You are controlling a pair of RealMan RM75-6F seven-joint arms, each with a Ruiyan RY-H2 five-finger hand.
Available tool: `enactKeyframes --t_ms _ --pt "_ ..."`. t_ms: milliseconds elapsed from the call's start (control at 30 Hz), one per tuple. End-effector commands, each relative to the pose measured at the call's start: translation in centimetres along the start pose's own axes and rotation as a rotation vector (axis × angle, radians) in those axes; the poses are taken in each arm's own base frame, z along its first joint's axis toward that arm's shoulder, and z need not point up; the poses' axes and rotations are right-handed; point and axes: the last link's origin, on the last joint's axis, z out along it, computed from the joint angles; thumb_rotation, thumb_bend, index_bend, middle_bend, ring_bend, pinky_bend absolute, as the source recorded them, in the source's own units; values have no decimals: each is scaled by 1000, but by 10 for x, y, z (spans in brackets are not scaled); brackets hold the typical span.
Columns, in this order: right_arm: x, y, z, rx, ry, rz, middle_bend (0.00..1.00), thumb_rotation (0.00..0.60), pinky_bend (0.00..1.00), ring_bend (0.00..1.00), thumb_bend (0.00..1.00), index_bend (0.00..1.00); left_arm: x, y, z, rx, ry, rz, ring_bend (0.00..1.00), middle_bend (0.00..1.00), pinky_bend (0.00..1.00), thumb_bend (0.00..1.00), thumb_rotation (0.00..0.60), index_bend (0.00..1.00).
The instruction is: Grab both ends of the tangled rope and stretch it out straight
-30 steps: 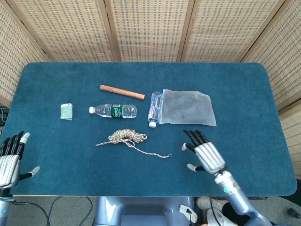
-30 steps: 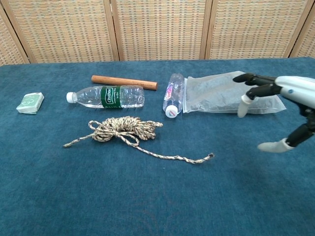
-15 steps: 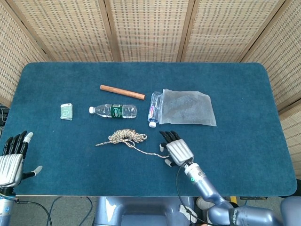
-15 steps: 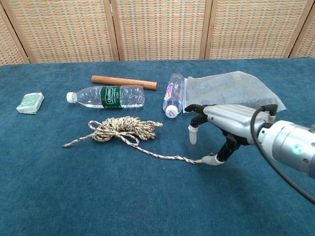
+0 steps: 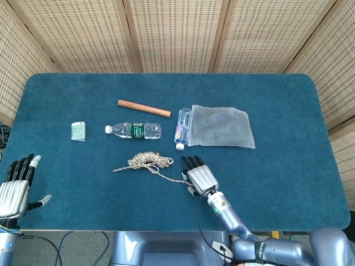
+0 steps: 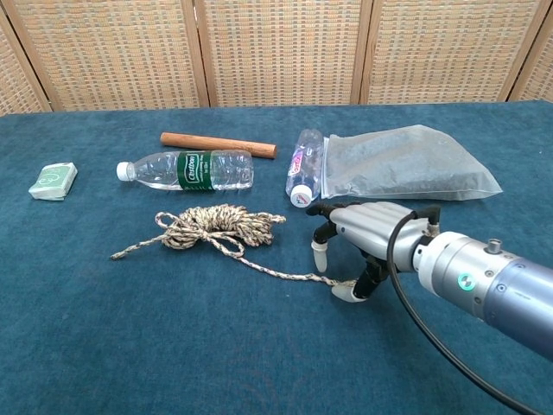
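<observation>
At centre frame the tangled rope (image 5: 150,162) lies on the blue table (image 5: 277,183), its loose end under the right hand (image 6: 363,233), fingers curled downward, while the left hand (image 5: 15,185) hovers spread at lower left.

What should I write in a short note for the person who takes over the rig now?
Right hand: over the rope's right end, fingers spread around it, grip not confirmed.
Left hand: open at the table's near left edge, far from the rope.
Rope: still a tangled bundle mid-table, left end loose near the water bottle.
Done: right hand reached its end.
Left: close on it, bring left hand to the other end, pull straight.
</observation>
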Motion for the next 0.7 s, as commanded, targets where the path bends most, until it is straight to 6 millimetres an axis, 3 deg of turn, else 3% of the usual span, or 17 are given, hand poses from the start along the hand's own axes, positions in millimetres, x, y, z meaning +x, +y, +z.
enactKeyframes --t_ms 33,700 --pt "-2 -1 1 0 -2 0 0 600 0 0 321 453 0 0 0 -1 -1 1 0 0 0 56 600 0" --pt "-9 0 9 -21 -8 -16 0 600 0 0 405 527 -1 1 1 -6 -2 -5 0 0 0 57 600 0"
